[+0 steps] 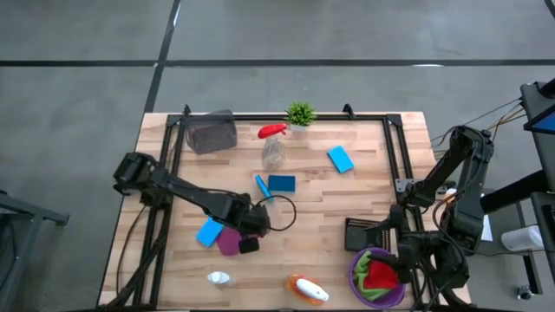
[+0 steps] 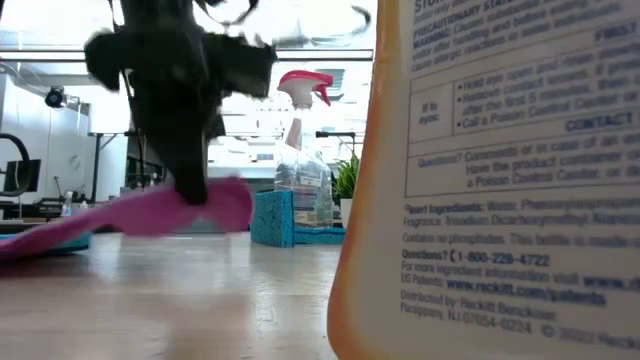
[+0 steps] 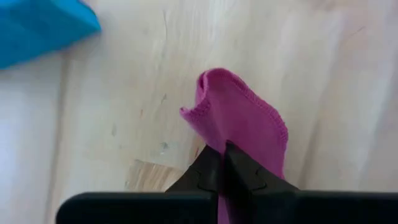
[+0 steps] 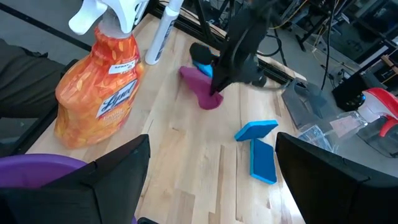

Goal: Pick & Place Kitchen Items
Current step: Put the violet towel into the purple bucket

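left gripper (image 3: 224, 155) clenched on a fold of the magenta cloth (image 3: 239, 115), pinching it up off the wooden slatted surface (image 1: 347, 199); rest of the cloth trails on the wood, touching a flat blue rectangular sponge (image 1: 209, 232) beside it.

round purple bowl (image 1: 357, 279) at the near right corner, holding a green cloth (image 1: 375, 258) with something red (image 1: 380, 276) on top of it. can't tell what the red thing is. right gripper (image 1: 425, 260) sits just beside that bowl, fingers spread wide, nothing in them.

rest of the items loose on the surface:
- orange plastic spray bottle with white trigger (image 1: 309, 290) standing at the near edge, between the bowl and a small white spray bottle (image 1: 218, 278)
- clear spray bottle with red trigger top (image 1: 273, 146) toward the far side, just beside the small green potted plant (image 1: 300, 113)
- clear grey plastic bin (image 1: 212, 132) at the far left corner
- two blue sponges mid-surface, one thin on edge (image 1: 263, 187), one flat (image 1: 281, 183), touching or nearly so
- another blue sponge (image 1: 340, 158) further right, apart from the others
- black slotted rack (image 1: 364, 234) near the bowl
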